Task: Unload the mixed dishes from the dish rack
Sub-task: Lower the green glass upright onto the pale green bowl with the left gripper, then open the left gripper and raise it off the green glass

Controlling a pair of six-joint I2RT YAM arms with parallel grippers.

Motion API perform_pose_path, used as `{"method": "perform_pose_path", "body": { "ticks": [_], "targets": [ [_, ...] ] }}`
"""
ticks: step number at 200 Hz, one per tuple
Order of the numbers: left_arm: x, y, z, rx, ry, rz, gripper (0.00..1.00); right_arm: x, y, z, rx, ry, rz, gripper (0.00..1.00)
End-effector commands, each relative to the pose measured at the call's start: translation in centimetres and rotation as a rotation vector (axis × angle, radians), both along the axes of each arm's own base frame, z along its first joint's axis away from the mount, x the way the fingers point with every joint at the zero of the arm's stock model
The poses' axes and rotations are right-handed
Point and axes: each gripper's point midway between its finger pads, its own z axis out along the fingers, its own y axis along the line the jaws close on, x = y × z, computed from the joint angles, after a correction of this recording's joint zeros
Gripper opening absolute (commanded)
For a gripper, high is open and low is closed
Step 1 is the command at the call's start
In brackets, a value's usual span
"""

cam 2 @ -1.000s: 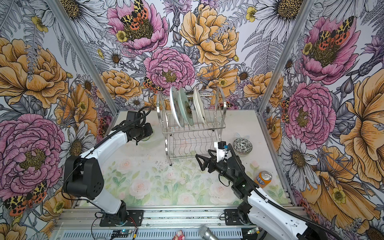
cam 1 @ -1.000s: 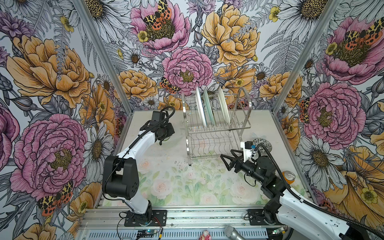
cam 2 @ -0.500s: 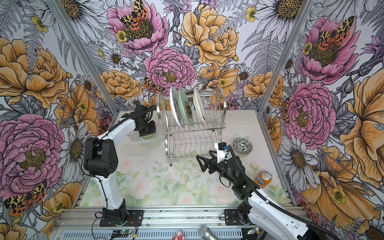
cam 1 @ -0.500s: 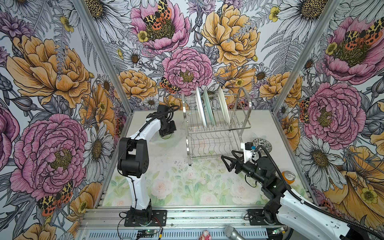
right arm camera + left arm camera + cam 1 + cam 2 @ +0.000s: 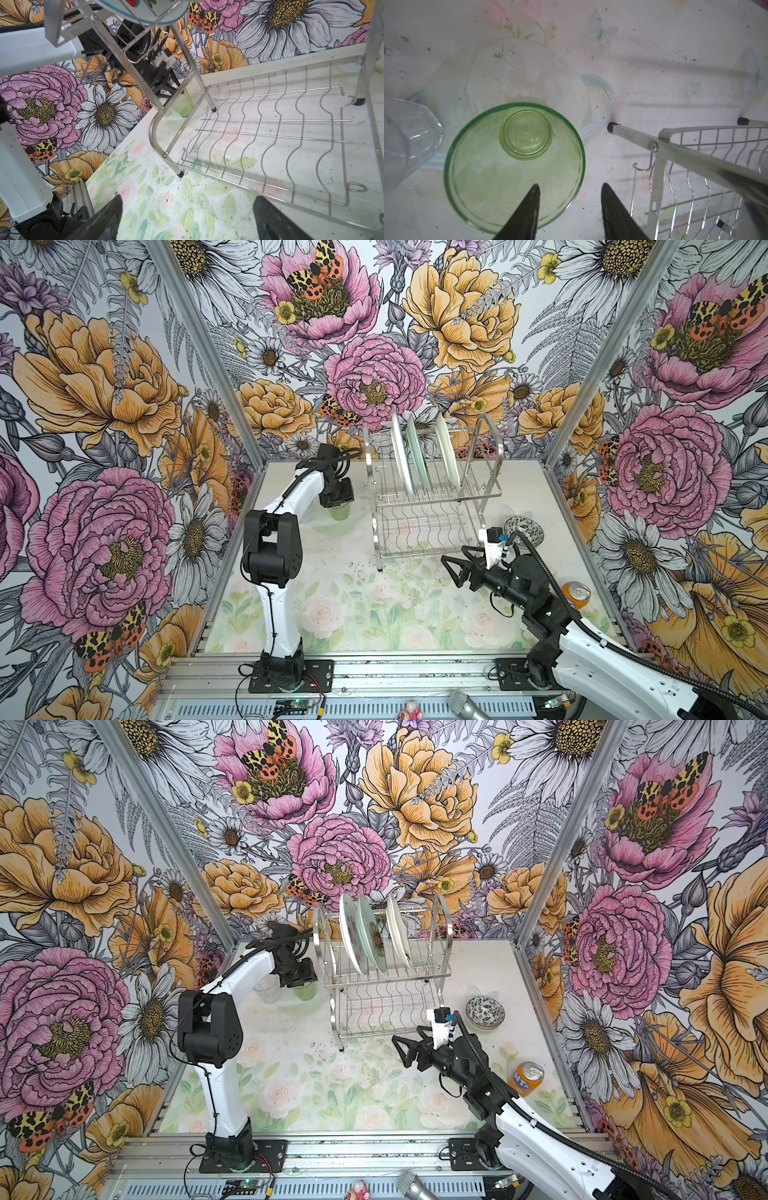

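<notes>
The left hand (image 5: 569, 187) has its fingers parted astride the rim of the green tumbler (image 5: 515, 164), and since a second ago its arm's elbow has swung up and inward, while the right hand (image 5: 451, 572) hangs spread wide where it was. The tumbler stands upright in a pale glass bowl (image 5: 593, 127) on the desk (image 5: 374, 605), hemmed between the clear tumbler (image 5: 409, 133) and a leg of the dish rack (image 5: 424, 531). Three plates (image 5: 415, 456) stand in the upper shelf; open desk lies before the rack.

Your floral-print table (image 5: 357, 614), dish rack (image 5: 432, 493) toward the back, patterned bowl (image 5: 523, 529) and orange can (image 5: 575, 595) to its right, clear tumbler (image 5: 266, 988) and pale bowl (image 5: 324, 523) to its left
</notes>
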Motion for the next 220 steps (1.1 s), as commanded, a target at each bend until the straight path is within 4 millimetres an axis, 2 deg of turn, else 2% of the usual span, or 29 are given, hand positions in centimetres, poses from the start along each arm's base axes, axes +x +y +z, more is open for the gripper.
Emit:
{"method": "perform_pose_path", "body": {
  "ticks": [1, 43, 87, 116, 123, 127, 147, 187, 220],
  "targets": [
    [0.6, -0.3, 0.6, 0.015, -0.018, -0.017, 0.98, -0.3, 0.2, -0.1, 0.01, 0.011, 0.019, 0.99],
    [0.6, 0.0, 2.9, 0.02, -0.07, -0.017, 0.99, -0.4, -0.4, 0.3, 0.031, -0.007, -0.006, 0.99],
    [-0.8, 1.6, 5.0, 0.026, -0.1, 0.028, 0.99, -0.9, -1.1, 1.2, 0.099, 0.005, -0.028, 0.99],
    [-2.2, 2.7, 6.5, 0.051, -0.129, 0.06, 0.99, -2.0, -1.4, 1.4, 0.102, -0.043, -0.005, 0.99],
    [-2.5, 2.9, 6.1, 0.063, -0.119, 0.072, 0.99, -2.0, -1.6, 1.4, 0.096, -0.051, -0.007, 0.99],
    [-2.9, 3.1, 7.5, 0.061, -0.148, 0.078, 0.99, -2.2, -1.5, 1.4, 0.09, -0.056, 0.001, 0.99],
    [-4.2, 3.4, 7.9, 0.061, -0.153, 0.096, 0.99, -2.7, -1.3, 1.6, 0.057, -0.067, 0.035, 0.99],
    [-6.8, 3.2, 9.1, 0.056, -0.214, 0.103, 0.99, -2.2, -2.1, 1.8, -0.019, -0.045, -0.011, 0.99],
    [-9.4, 3.7, 11.6, 0.032, -0.323, 0.135, 0.99, -2.2, -1.7, 3.1, -0.04, -0.057, 0.001, 0.99]
  ]
}}
